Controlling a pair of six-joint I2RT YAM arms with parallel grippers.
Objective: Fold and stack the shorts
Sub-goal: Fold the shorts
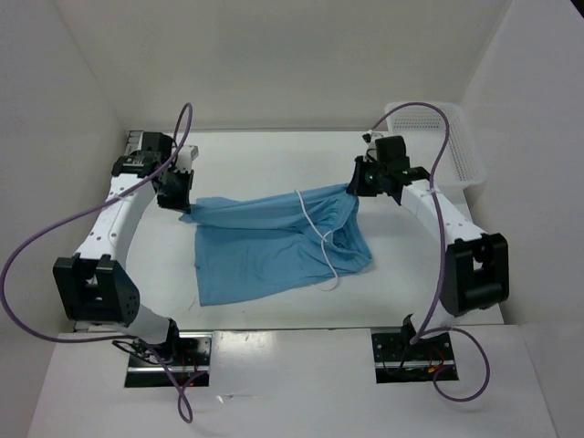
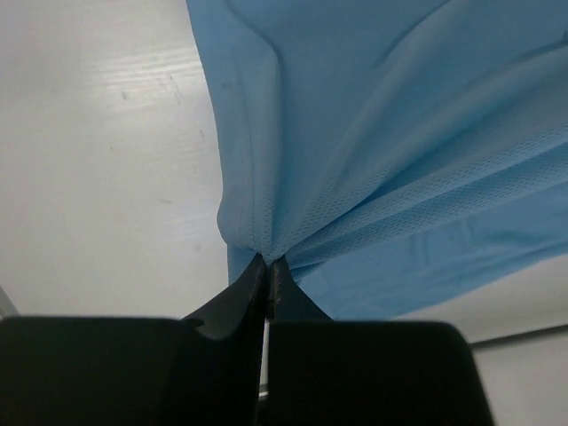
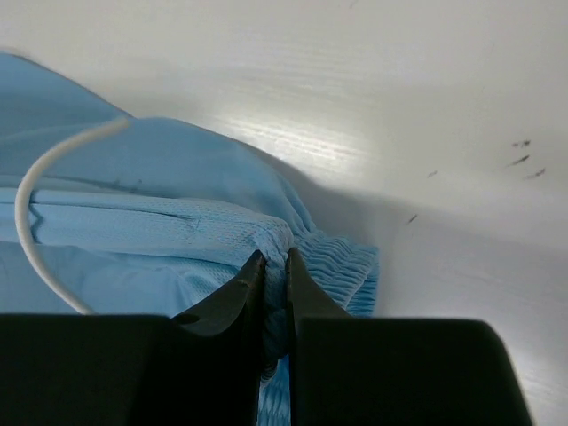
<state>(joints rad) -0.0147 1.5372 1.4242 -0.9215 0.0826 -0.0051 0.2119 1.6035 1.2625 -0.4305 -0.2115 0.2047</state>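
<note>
Black fingers point(image 2: 240, 297) of the left tool point(image 2: 268, 262) fill the bottom of its own wrist view, pressed together on a pinched corner of the shorts point(image 2: 373, 133), with only a sliver of gap showing lower down between them. From that pinch the light blue cloth fans up and away to the right of the tool in tight pulled folds, a stitched hem running along its left edge, and the white desk point(image 2: 98, 177) shows on the tool's left side. The right tool point(image 3: 275, 257) is likewise clamped narrow on cloth, its tips gripping the gathered waistband point(image 3: 342, 266), whose ribbed elastic bunches just to the right of the tips. A thin white cord point(image 3: 27, 195) loops over the cloth well to the left of that tool. Seen from above, the far edge of the garment is drawn out between the two tools, one corner at each, while the rest spreads back toward the arm bases and lies on the desk with wrinkles across it; the cord trails down its right half. A white mesh basket point(image 1: 461, 137) sits beyond the right tool, off to its right, apart from the cloth.
</note>
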